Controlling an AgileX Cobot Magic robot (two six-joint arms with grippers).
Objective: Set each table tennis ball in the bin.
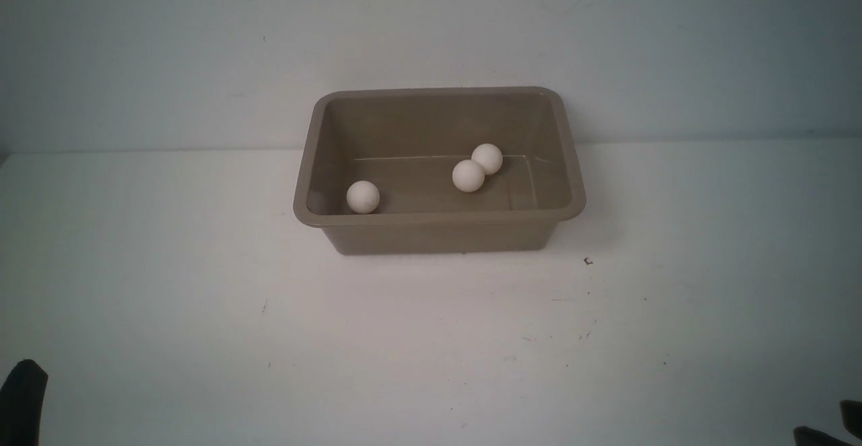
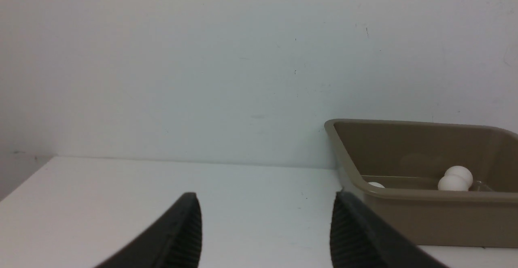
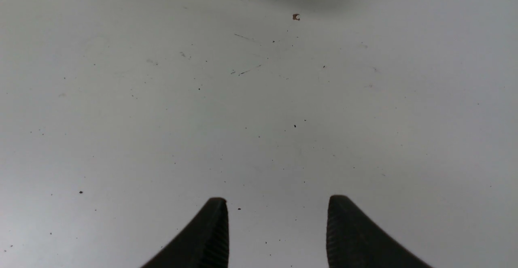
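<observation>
Three table tennis balls (image 1: 468, 176) lie in the bin (image 1: 438, 217) at centre frame; a fourth is unseen, perhaps hidden behind its near wall. Left tool (image 2: 265, 203) and right tool (image 3: 277, 203), at the lower corners, stand parted and empty, so locate that ball before reaching.

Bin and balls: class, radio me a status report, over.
Left pincer open, empty; right pincer open, empty. Three balls in bin; fourth not in view. Nothing in the way.
</observation>
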